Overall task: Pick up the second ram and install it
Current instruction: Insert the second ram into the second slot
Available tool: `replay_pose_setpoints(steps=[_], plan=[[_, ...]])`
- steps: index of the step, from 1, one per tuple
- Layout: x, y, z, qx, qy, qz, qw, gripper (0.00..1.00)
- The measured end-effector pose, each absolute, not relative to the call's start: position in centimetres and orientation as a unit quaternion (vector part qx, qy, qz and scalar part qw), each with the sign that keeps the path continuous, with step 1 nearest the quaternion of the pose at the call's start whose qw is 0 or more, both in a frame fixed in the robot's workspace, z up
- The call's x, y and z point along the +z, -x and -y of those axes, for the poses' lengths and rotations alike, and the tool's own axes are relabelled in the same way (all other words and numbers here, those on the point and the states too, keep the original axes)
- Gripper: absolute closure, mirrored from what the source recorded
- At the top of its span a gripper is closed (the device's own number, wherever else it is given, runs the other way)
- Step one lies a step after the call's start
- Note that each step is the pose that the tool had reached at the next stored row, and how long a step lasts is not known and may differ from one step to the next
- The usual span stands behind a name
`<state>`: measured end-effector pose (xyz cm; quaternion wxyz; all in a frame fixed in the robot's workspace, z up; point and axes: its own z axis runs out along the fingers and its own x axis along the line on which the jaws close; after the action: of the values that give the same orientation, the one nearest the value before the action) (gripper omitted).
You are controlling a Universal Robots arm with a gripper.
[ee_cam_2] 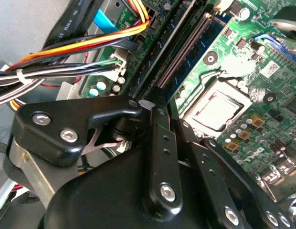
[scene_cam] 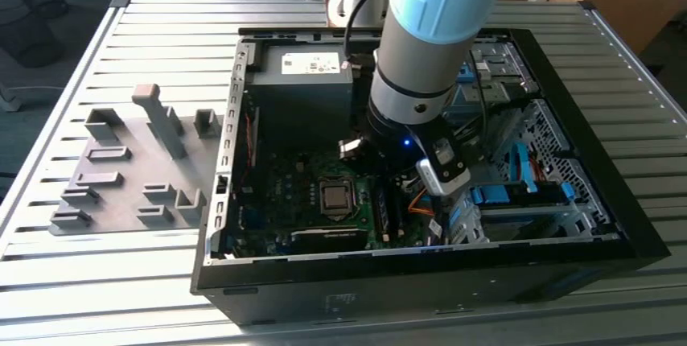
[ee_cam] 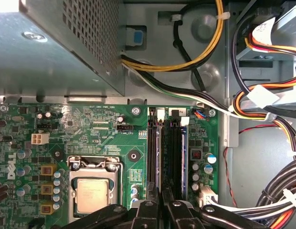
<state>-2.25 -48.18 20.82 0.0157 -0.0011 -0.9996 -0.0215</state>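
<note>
Daylight from the exterior view's left washes the slatted table [scene_cam: 129,298] pale; my case interior [scene_cam: 311,161] sits dim; in the second wrist view my own linkage [ee_cam_2: 153,181] looms soft — the motherboard [ee_cam_2: 234,62] glints, its far corner blown out.

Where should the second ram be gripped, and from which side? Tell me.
Likely by its two flat faces, mid-length along the upper edge, coming straight down from above. The second ram appears to stand on edge along the memory slots, with the cables crowding one side.
</note>
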Motion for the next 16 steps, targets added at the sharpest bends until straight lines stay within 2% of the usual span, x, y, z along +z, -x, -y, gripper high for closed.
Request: replay_pose_setpoints(steps=[16], plan=[[22.0, 2.2, 48.2, -0.022, 0.001, 1.0, 0.016, 0.86]])
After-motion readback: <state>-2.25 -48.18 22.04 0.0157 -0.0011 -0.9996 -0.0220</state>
